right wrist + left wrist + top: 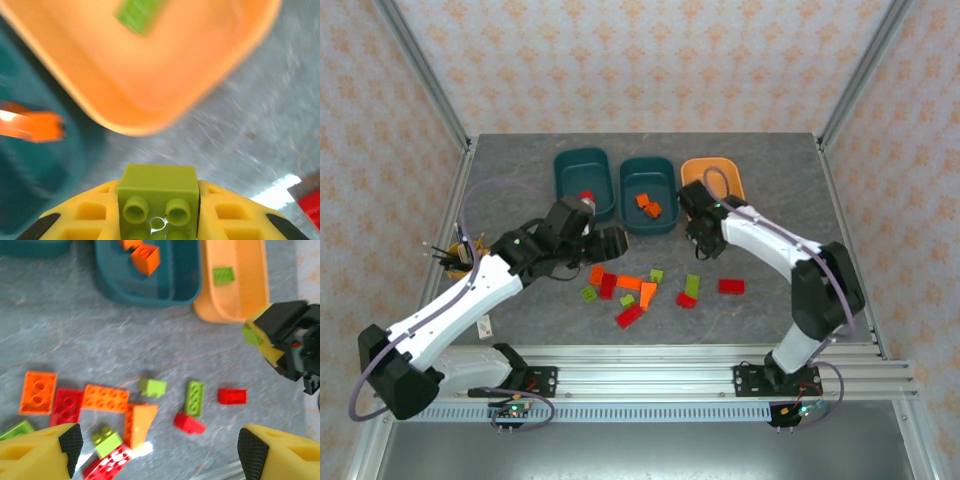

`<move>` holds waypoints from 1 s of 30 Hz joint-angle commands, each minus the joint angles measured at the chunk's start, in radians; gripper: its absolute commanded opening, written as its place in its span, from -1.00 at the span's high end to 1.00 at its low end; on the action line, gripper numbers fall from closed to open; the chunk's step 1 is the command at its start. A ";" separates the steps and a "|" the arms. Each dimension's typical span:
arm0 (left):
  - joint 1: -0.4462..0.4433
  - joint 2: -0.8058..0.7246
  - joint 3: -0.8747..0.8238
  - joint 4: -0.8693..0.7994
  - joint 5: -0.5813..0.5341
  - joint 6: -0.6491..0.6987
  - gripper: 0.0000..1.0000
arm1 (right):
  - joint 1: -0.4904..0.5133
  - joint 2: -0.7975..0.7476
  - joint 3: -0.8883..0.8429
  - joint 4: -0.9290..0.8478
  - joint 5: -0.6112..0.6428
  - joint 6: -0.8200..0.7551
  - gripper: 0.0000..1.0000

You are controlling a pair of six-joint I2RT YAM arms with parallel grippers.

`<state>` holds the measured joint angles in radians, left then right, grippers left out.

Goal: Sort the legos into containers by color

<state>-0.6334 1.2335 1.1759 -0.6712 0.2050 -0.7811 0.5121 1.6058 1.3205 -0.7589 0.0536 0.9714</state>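
My right gripper (158, 212) is shut on a light green lego (158, 192), held just short of the orange tub (165, 75), which has one green lego (137, 12) inside. From above, the right gripper (698, 238) hangs just in front of the orange tub (720, 172). Orange legos (648, 206) lie in the middle teal tub, and a red lego (586, 197) lies in the left teal tub (561, 172). My left gripper (160, 450) stands open above the loose red, orange and green legos (102, 399), holding nothing.
A yellow pen cup (460, 262) stands at the table's left edge. One red lego (731, 286) lies apart at the right of the pile. The aluminium rail (650, 362) runs along the near edge.
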 commanded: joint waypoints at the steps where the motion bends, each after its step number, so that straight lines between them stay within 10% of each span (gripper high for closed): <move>1: 0.018 0.078 0.089 0.037 0.001 -0.012 -0.68 | -0.073 0.034 0.097 -0.007 0.052 -0.180 0.45; 19: 0.088 0.395 0.354 0.067 0.013 0.009 -0.67 | -0.243 0.712 0.711 -0.092 -0.118 -0.481 0.34; 30: 0.094 0.308 0.252 -0.042 -0.055 -0.031 -0.65 | -0.240 0.632 0.770 -0.134 -0.157 -0.489 -0.18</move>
<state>-0.5488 1.6035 1.4570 -0.6464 0.1978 -0.7959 0.2646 2.3413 2.0518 -0.8490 -0.1020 0.4950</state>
